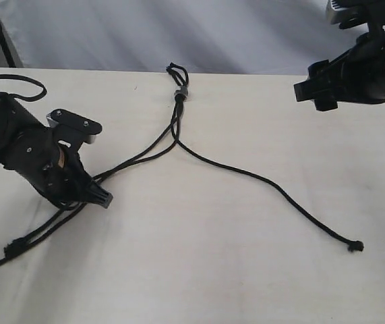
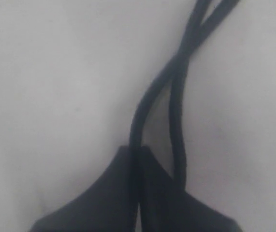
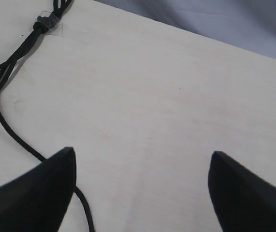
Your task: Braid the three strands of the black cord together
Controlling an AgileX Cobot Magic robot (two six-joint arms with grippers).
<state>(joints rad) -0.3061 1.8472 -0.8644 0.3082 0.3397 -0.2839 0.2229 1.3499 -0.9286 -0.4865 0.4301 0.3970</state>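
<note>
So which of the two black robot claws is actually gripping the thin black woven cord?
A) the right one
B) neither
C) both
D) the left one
D: the left gripper is closed on the black cord strands, while the right gripper hangs open, holding nothing.
</note>
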